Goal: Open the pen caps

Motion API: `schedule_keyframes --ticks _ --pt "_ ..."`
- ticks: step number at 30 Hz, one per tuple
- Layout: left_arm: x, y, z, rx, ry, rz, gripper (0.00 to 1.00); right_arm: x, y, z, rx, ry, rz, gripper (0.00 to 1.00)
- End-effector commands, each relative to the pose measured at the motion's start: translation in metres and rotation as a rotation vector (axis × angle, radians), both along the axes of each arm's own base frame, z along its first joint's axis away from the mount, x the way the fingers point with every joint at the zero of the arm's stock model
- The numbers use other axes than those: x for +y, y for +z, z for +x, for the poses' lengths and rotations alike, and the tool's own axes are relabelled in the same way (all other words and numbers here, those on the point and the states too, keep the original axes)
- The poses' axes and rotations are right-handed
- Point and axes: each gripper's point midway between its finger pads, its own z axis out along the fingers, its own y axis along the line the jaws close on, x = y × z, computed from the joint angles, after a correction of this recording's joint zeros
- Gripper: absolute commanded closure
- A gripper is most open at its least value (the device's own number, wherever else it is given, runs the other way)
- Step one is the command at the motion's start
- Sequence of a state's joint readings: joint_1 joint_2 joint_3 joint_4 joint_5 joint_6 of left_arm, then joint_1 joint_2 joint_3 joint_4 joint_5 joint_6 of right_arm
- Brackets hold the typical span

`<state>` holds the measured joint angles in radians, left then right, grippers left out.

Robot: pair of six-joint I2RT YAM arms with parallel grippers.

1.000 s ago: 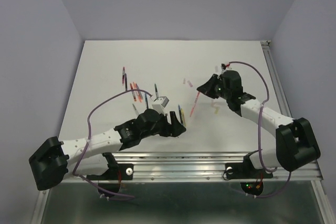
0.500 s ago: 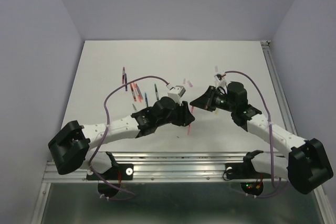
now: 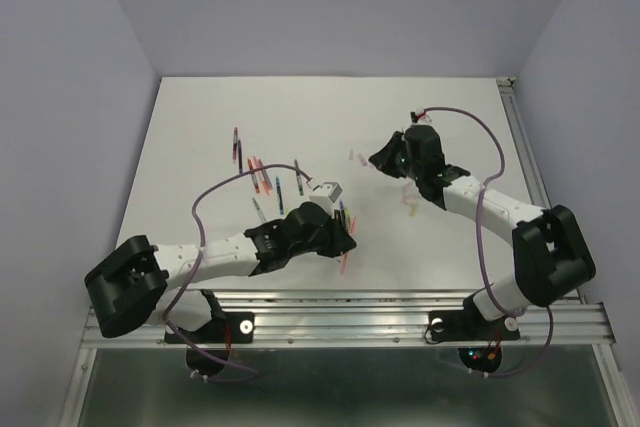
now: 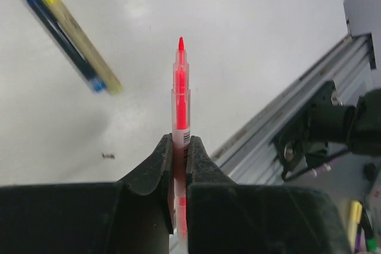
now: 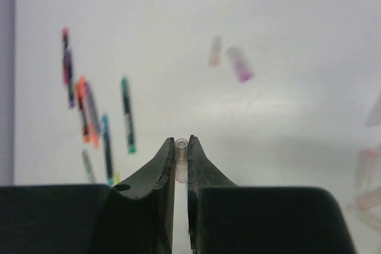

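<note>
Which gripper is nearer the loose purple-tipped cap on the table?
Right. The right gripper, shut on a pale cap, is close by the purple-tipped cap; the left gripper, shut on the red pen, is well off on its near side.

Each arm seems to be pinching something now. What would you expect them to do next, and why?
Probably the right tool lowers and drops its small cap near the loose caps: the red pen in the left tool already shows a bare tip.
</note>
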<state>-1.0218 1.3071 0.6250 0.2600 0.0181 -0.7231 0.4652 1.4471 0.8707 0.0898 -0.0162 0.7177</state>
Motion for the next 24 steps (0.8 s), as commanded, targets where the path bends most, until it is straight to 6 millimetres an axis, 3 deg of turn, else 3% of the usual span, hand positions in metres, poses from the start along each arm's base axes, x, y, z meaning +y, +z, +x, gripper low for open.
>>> schedule_keyframes --ticks 1,4,7,12,13,17,24 --pt "0.002 0.025 -0.031 0.048 -0.025 -0.16 1.0 -0.067 -0.001 0.058 -0.075 -0.311 -0.26 0.99" --pt "0.015 0.02 -0.037 0.061 0.005 -0.174 1.0 -0.059 -0.006 0.063 -0.071 -0.269 -0.264 0.99" --pt "0.024 0.027 -0.027 0.03 0.075 -0.188 1.0 -0.051 -0.019 0.05 -0.052 -0.186 -0.252 0.99" --pt "0.035 0.028 -0.011 0.006 0.175 -0.114 1.0 -0.061 -0.055 0.017 0.05 -0.163 -0.286 0.99" --pt "0.035 0.034 -0.007 -0.001 0.188 -0.116 1.0 -0.066 -0.072 0.005 0.087 -0.159 -0.304 0.99" --pt "0.038 0.031 0.004 0.002 0.233 -0.095 1.0 -0.071 -0.089 -0.015 0.131 -0.133 -0.315 0.96" --pt "0.037 0.024 0.008 0.025 0.245 -0.076 1.0 -0.073 -0.103 -0.023 0.171 -0.13 -0.325 0.85"
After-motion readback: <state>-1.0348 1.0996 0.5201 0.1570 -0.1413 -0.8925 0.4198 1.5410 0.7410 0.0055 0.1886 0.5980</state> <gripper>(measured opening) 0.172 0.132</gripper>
